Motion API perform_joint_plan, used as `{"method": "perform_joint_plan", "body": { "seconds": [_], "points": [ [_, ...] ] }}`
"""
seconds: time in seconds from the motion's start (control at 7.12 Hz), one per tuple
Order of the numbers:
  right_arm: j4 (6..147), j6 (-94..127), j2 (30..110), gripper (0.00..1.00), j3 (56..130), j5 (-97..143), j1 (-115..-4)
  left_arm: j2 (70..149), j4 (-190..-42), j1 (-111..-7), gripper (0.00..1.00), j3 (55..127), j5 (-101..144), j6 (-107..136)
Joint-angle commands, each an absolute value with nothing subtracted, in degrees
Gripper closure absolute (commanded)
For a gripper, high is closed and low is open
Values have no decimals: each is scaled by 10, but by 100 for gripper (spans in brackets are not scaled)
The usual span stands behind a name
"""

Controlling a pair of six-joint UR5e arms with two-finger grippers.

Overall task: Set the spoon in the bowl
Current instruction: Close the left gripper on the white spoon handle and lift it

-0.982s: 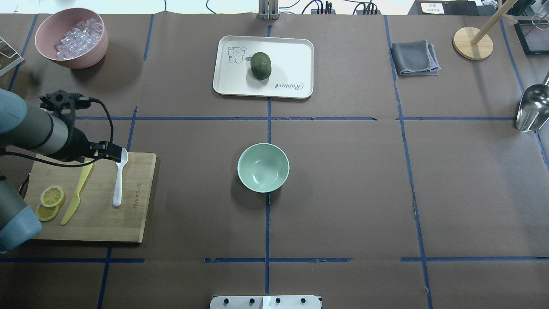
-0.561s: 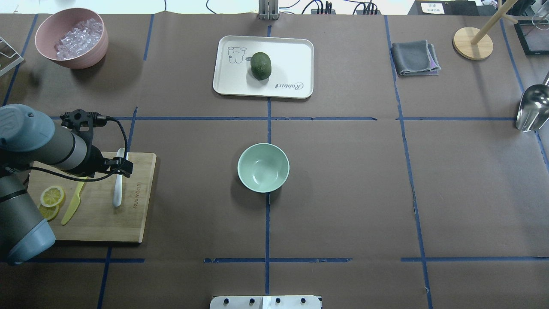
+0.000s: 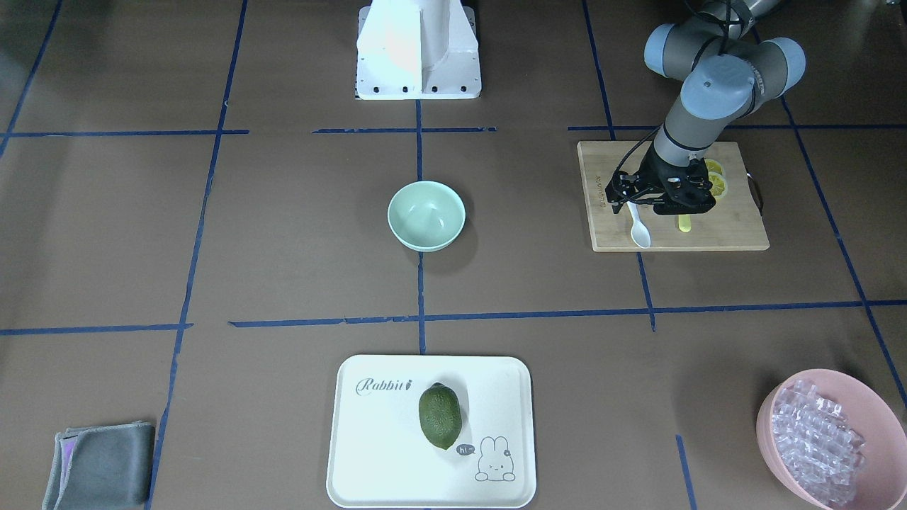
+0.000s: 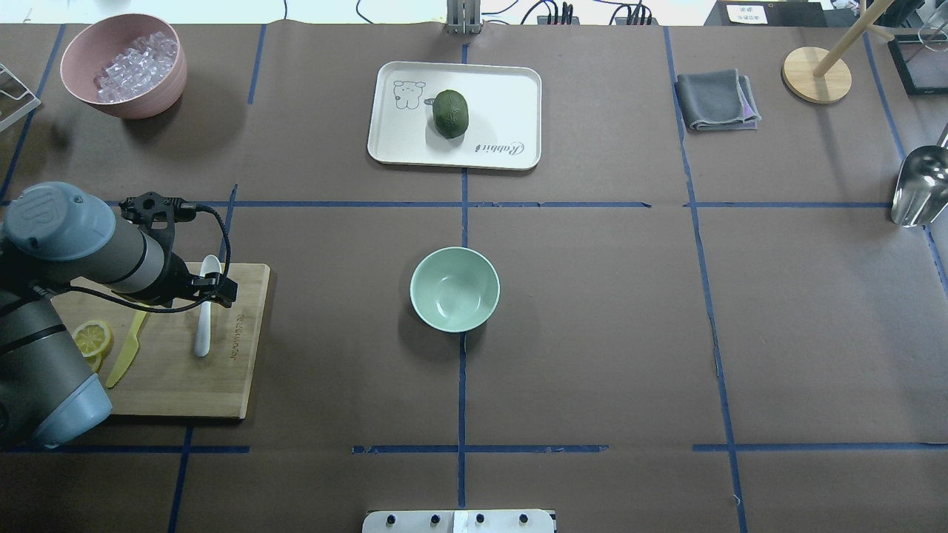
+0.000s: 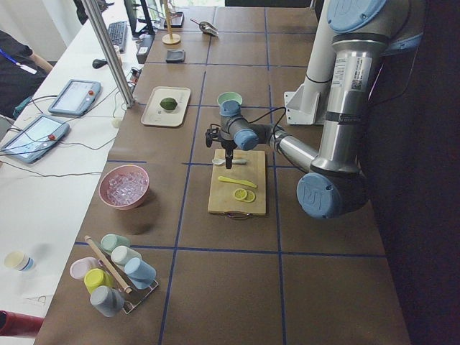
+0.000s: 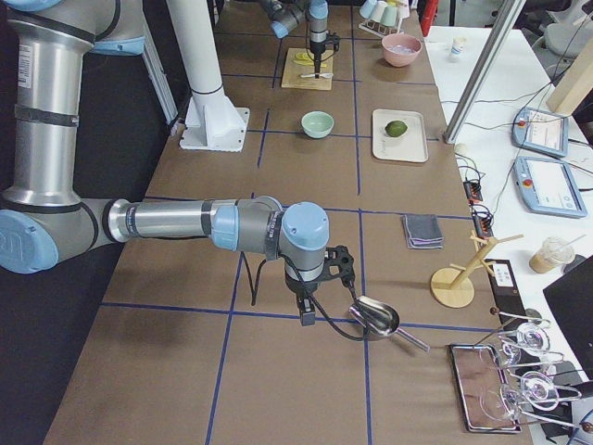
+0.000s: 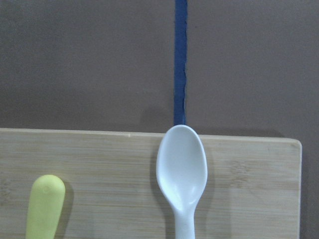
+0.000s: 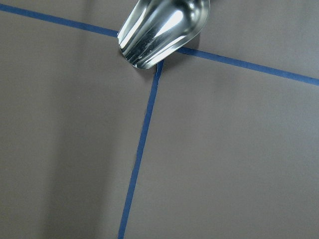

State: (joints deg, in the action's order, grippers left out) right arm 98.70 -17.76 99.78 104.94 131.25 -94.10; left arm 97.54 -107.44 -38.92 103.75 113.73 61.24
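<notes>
The white spoon (image 4: pixel 203 322) lies on the wooden cutting board (image 4: pixel 222 385) at the left, scoop pointing away from the robot. It also shows in the front view (image 3: pixel 639 230) and in the left wrist view (image 7: pixel 182 169). My left gripper (image 4: pixel 213 287) hovers over the upper part of the spoon's handle, pointing down, and looks open with nothing in it. The mint-green bowl (image 4: pixel 454 289) stands empty at the table's middle, well to the right of the board. My right gripper (image 6: pixel 306 311) shows only in the right side view, so I cannot tell whether it is open or shut.
A yellow-green knife (image 4: pixel 126 355) and lemon slices (image 4: pixel 90 339) lie on the board left of the spoon. A pink bowl (image 4: pixel 148 104) of clear cubes stands far left. A white tray (image 4: pixel 503 96) holds an avocado (image 4: pixel 450 112). A metal scoop (image 4: pixel 918 185) lies at the right edge.
My left arm has swung toward the robot and to the right, bringing the gripper from the spoon's scoop to above its handle. The spoon and bowl have not moved.
</notes>
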Motion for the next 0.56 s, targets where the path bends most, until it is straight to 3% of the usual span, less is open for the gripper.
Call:
{"method": "perform_joint_plan", "body": {
  "seconds": [0.0,0.28,0.42],
  "points": [
    [987,-178,999,0,1049,1312,-941,977,-1074,-384,23,1037,1137,612],
    [987,-178,999,0,1049,1312,-941,977,-1074,-375,23,1034,1137,612],
    [987,-178,999,0,1049,1312,-940,977,-1074,-374,29,1034,1137,612]
  ]
}}
